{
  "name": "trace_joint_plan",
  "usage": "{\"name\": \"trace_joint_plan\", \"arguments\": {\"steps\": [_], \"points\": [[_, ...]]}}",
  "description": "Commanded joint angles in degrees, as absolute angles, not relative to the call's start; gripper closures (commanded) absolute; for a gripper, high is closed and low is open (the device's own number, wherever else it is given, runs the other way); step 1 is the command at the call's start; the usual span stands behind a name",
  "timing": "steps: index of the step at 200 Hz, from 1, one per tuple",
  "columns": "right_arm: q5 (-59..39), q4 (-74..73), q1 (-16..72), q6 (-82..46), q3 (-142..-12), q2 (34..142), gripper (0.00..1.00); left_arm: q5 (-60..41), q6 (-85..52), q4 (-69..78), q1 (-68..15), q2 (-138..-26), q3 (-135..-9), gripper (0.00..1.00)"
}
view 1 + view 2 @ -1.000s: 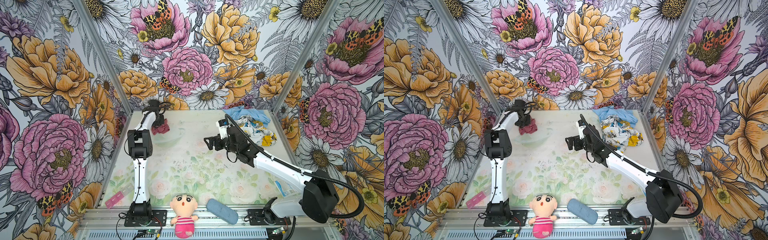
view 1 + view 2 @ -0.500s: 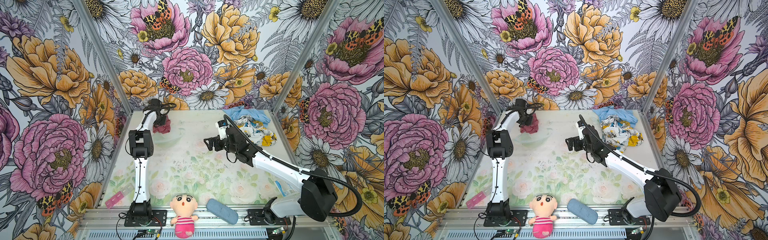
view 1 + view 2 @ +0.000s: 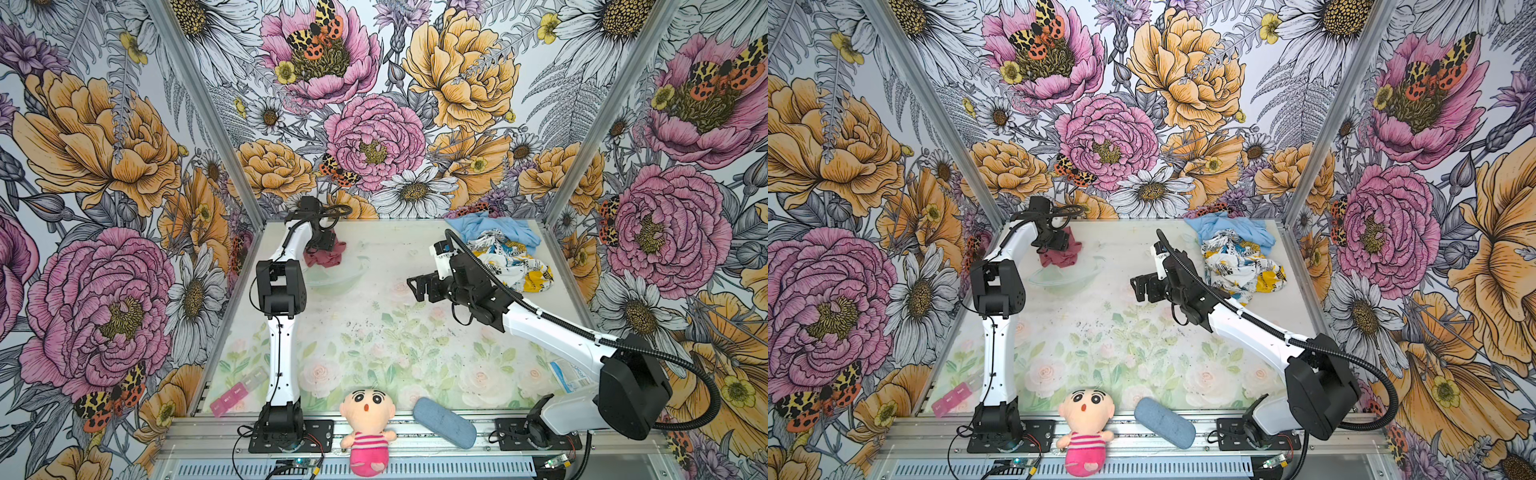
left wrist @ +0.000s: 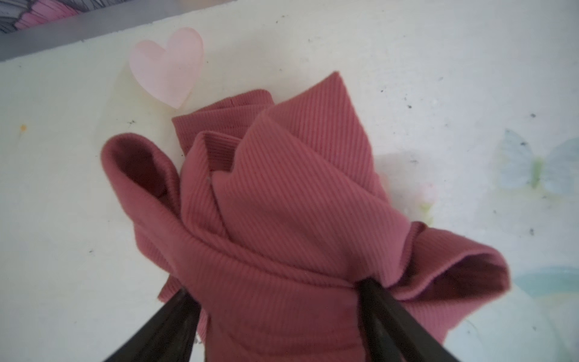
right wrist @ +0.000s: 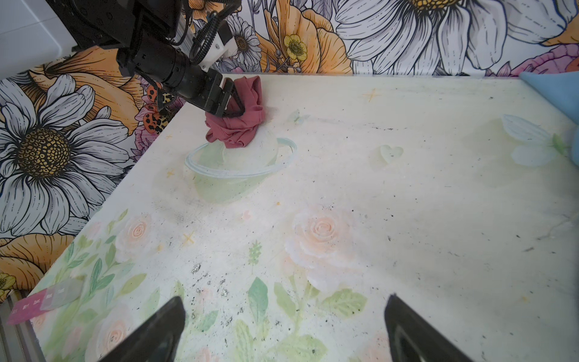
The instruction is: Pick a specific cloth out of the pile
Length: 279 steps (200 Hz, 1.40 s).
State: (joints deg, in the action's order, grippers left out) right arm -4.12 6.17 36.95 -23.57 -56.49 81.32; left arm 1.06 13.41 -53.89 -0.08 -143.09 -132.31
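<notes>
The cloth (image 3: 329,258) (image 3: 1061,257), dusty rose-red and ribbed, lies crumpled on the table at the back left, apart from the pile (image 3: 509,257) (image 3: 1239,259) at the back right. That pile holds a light blue cloth (image 3: 484,226) and a white printed cloth (image 3: 513,268). My left gripper (image 3: 322,244) (image 4: 275,285) (image 5: 233,106) stands over the red cloth (image 4: 282,188) (image 5: 239,127), its jaws spread wide with the fabric bunched loosely between them. Over the middle of the table my right gripper (image 3: 415,286) (image 3: 1138,289) (image 5: 283,302) is open and empty, facing left.
A doll (image 3: 368,432), a blue-grey case (image 3: 444,422) and a pink strip box (image 3: 237,392) lie along the front edge. A printed packet (image 3: 569,376) sits at the front right. Flowered walls close in the table on three sides.
The left gripper's jaws have spread apart around the red cloth, which has settled on the table. The right arm has barely moved.
</notes>
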Motion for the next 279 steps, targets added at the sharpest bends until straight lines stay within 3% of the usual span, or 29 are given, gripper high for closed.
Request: {"name": "trace_joint_plan", "arguments": {"steps": [1,15,24,62,116,190,211,230,279], "points": [[-3.4,6.1,36.9,-23.6,-58.7,81.8,0.01,1.0,13.0,-54.2,0.0,-135.7,-131.0,0.13],[-6.1,5.9,35.7,-24.7,-59.3,82.1,0.01,0.3,12.7,-54.1,-0.1,-133.5,-129.9,0.11],[-7.8,5.4,34.7,-25.4,-59.7,82.2,0.01,-0.3,12.5,-54.1,-0.2,-132.0,-129.2,0.01],[-11.9,3.6,30.2,-25.4,-60.3,81.5,0.01,-1.2,8.4,-53.5,-0.7,-125.5,-123.8,0.01],[-14.0,3.4,23.2,-24.2,-59.0,79.3,0.01,-3.8,-4.3,-22.7,-2.3,-91.6,-79.6,0.01],[-10.9,3.5,17.7,-24.8,-55.3,74.6,0.01,33.5,-2.8,21.9,-9.9,-51.4,-22.7,0.01],[-9.2,3.6,16.0,-25.0,-53.4,71.3,0.01,41.0,1.7,32.2,-11.4,-47.7,-14.5,0.01],[-3.8,7.3,13.8,-25.2,-52.4,67.3,0.00,47.9,4.5,32.8,-12.4,-46.8,-12.1,0.01],[16.7,9.6,12.2,-17.7,-41.0,50.8,0.00,35.1,-3.3,37.6,-8.2,-54.3,-8.3,0.01]]}}
